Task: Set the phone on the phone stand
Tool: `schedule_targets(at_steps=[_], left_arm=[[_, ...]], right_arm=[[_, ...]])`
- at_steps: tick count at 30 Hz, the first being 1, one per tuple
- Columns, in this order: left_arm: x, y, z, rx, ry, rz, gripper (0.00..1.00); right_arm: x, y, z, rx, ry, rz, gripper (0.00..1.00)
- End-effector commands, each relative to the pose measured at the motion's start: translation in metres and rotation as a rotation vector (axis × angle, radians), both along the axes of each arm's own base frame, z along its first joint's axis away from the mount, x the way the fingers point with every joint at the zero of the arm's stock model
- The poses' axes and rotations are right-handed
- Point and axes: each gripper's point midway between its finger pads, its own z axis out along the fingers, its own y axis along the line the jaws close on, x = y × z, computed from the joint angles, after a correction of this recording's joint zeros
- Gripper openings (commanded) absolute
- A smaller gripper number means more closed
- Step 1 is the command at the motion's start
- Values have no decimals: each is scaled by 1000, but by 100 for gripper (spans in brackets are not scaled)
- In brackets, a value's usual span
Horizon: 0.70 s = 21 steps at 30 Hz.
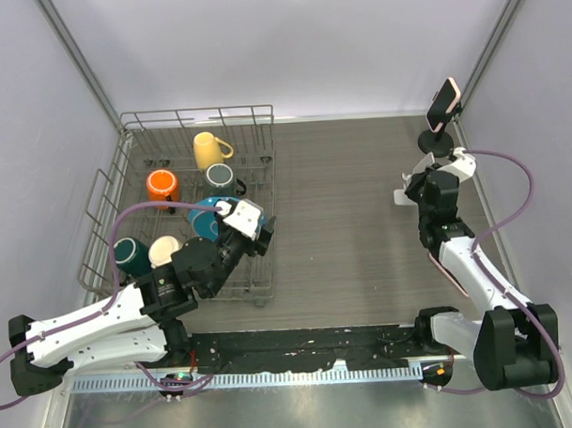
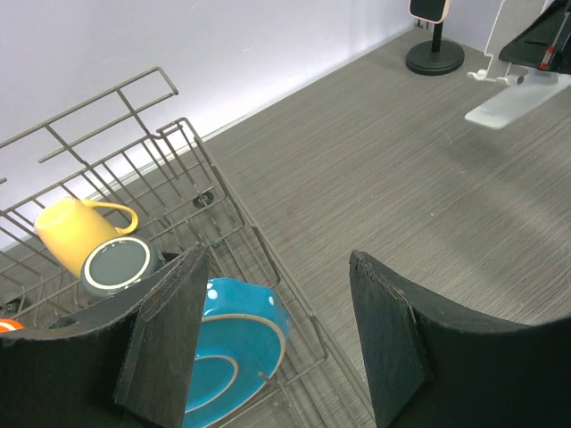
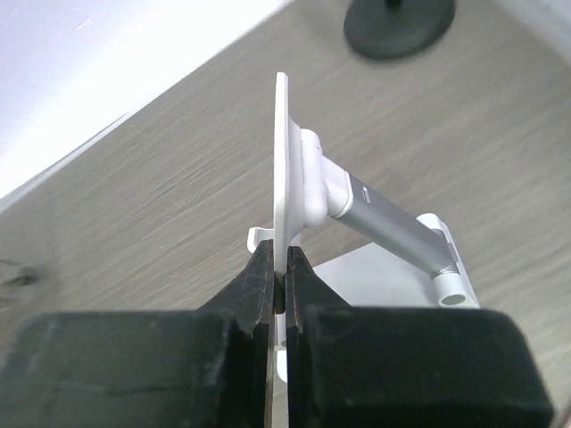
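The phone, pink-edged with a dark screen, rests tilted in the holder of the black phone stand at the far right back corner; its lower end shows as the phone above the phone stand's round base. Just in front of it, my right gripper is shut on the thin upright plate of a white and silver stand, seen in the top view as the right gripper beside the white stand. My left gripper is open and holds nothing, above the dish rack's right edge.
A wire dish rack at the left holds a yellow mug, an orange mug, a grey mug, a blue bowl and other cups. The black stand's base lies just beyond the white stand.
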Motion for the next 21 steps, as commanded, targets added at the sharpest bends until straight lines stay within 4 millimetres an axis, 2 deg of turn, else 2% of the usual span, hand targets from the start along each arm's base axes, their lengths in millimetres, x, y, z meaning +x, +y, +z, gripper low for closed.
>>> schedule_targets(at_steps=[1, 2, 3, 4, 5, 8, 9, 11, 12, 13, 14, 15, 18, 19, 20, 21], left_arm=[[1, 2, 16, -62, -25, 15, 68], [1, 2, 16, -62, -25, 15, 68], [1, 2, 16, -61, -26, 15, 68], [1, 3, 16, -61, -27, 17, 68], [1, 3, 16, -62, -27, 17, 68], [2, 3, 15, -53, -31, 26, 68], [3, 3, 14, -50, -31, 28, 68], [4, 3, 13, -44, -34, 33, 68], [4, 3, 12, -42, -34, 33, 68], [4, 2, 12, -42, -33, 33, 68], [4, 2, 12, -42, -33, 31, 68], [3, 2, 12, -42, -32, 28, 68], [3, 1, 12, -43, -30, 23, 68], [3, 1, 11, -39, -30, 25, 68], [4, 1, 10, -36, -31, 29, 68], [4, 1, 10, -32, -33, 31, 68]], right_arm=[[19, -44, 75, -549, -321, -57, 0], [24, -55, 56, -575, -289, -58, 0], [30, -65, 56, -583, -307, -57, 0], [41, -53, 53, -585, -335, 56, 0], [45, -64, 52, -591, -342, 53, 1], [63, -67, 41, -555, -395, 109, 0], [67, -79, 37, -543, -416, 114, 0], [71, -84, 35, -480, -457, 138, 0], [74, -97, 29, -475, -463, 127, 0], [79, -100, 34, -461, -485, 132, 0], [84, -98, 31, -449, -482, 169, 0], [90, -102, 15, -434, -452, 192, 0], [99, -105, 17, -421, -495, 252, 0], [101, -108, 9, -405, -498, 254, 0], [101, -107, 19, -387, -548, 253, 1], [103, -105, 18, -370, -560, 275, 0]])
